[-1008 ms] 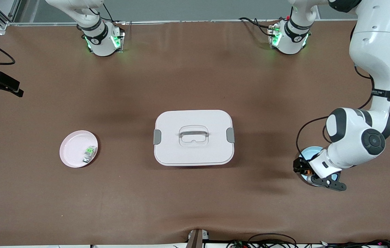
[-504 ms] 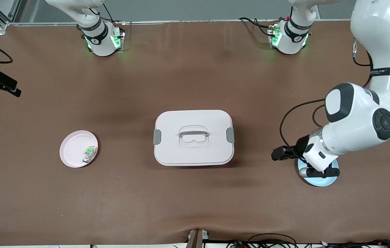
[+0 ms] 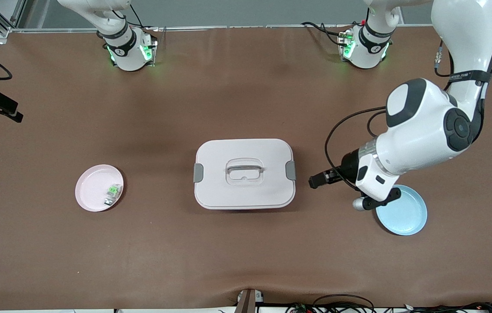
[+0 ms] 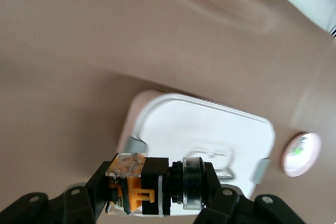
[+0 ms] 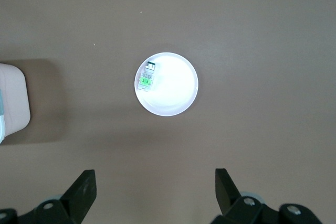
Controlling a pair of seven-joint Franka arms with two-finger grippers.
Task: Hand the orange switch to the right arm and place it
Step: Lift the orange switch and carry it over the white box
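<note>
My left gripper (image 3: 318, 179) hangs in the air over the table between the white box (image 3: 244, 174) and the blue plate (image 3: 404, 213). In the left wrist view it (image 4: 157, 188) is shut on the orange switch (image 4: 137, 192), a small black cylinder with orange parts that lies crosswise between the fingers. My right gripper (image 3: 0, 108) is up in the air over the table's edge at the right arm's end. In the right wrist view it (image 5: 155, 183) is open and empty, high above the pink plate (image 5: 173, 93).
The pink plate (image 3: 94, 191) holds a small green-and-silver part (image 3: 113, 193), which also shows in the right wrist view (image 5: 147, 75). The closed white box with grey latches and a handle stands mid-table and also shows in the left wrist view (image 4: 210, 129). The blue plate lies bare.
My left gripper has risen from the blue plate with the orange switch and moved toward the white box. The right gripper has drifted slightly toward the table's edge.
</note>
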